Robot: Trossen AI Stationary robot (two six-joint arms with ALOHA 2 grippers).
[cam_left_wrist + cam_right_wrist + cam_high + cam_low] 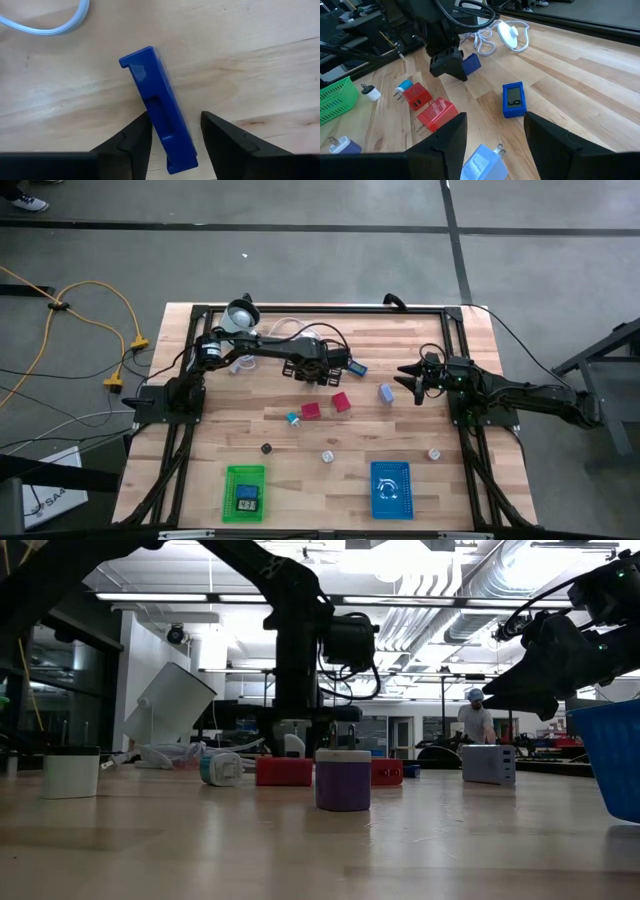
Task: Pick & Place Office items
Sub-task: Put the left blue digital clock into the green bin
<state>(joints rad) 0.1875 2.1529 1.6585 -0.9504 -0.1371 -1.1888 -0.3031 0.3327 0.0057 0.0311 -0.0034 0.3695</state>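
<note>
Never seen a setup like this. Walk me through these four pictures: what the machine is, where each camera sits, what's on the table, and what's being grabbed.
This is a robot with two dark arms working at a wooden table. One picture looks straight down from above, one looks level across the tabletop, and one comes from a camera on each wrist. Small office items lie scattered about, among them two red blocks, with a green basket and a blue basket near the front edge and a white cable at the back. The left gripper is down at the table, its fingers either side of a blue rectangular piece, not clearly clamped. The right gripper waits open above a pale blue plug adapter.
</note>
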